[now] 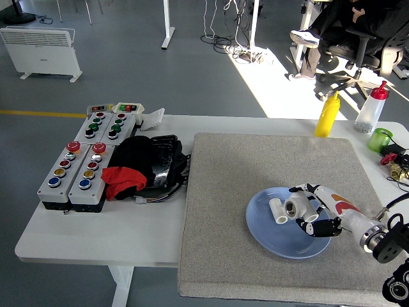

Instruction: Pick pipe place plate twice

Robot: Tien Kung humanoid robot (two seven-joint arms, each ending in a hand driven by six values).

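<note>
Pipe fitting [294,208] gripped in right hand [313,214], reaching leftward over blue plate [268,235].

A white elbow pipe [278,210] lies on its side on the round blue plate [268,235], left of centre. A second, grey-ended pipe [296,208] is just to its right, over the plate.

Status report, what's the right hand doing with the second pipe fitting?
Right hand shut on second pipe fitting, over the blue plate. First pipe fitting lies on plate, right beside it. Left hand not in view.
</note>
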